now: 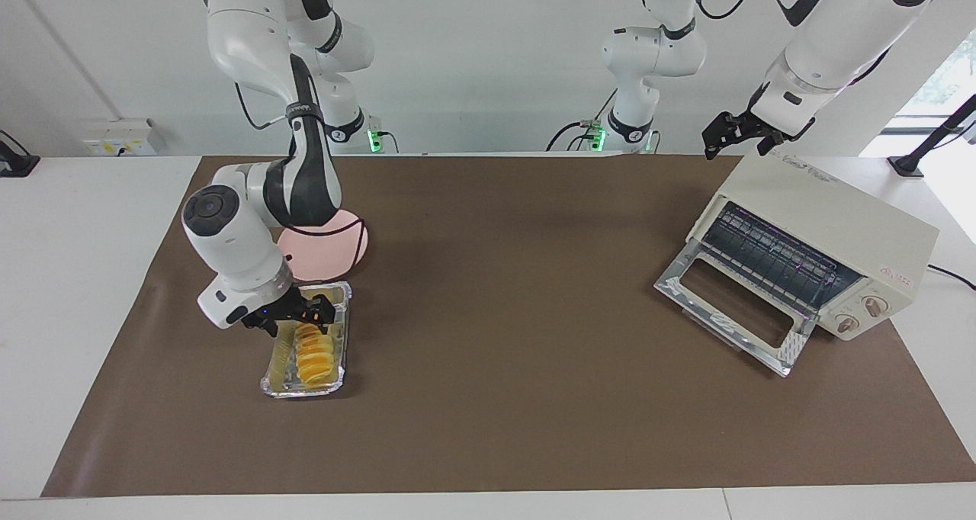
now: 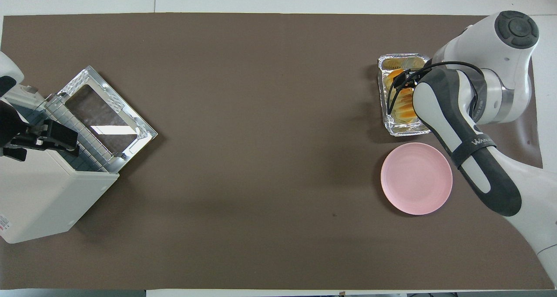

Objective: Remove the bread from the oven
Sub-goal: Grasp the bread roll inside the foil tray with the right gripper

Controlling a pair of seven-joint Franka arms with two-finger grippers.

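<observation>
Facing view: my right gripper (image 1: pixel 299 318) hangs low over the foil tray (image 1: pixel 334 379), above about the middle of it, with its fingers spread apart and nothing between them. The bread (image 1: pixel 314 351) lies in that tray, a ridged golden loaf running lengthwise, and my fingers do not grip it. The tray sits on the brown mat (image 1: pixel 503 291) toward my right arm's end of the table, just beside the pink plate (image 1: pixel 349 251), which lies nearer to my bases. The oven (image 1: pixel 820 234) stands at my left arm's end, its glass door (image 1: pixel 728 299) dropped open onto the mat and its wire rack (image 1: pixel 770 257) bare. My left gripper (image 1: pixel 724 135) waits in the air above the oven's top corner, jaws wide and empty. From overhead, my right forearm covers part of the tray (image 2: pixel 402 130) and of the bread (image 2: pixel 404 105).
</observation>
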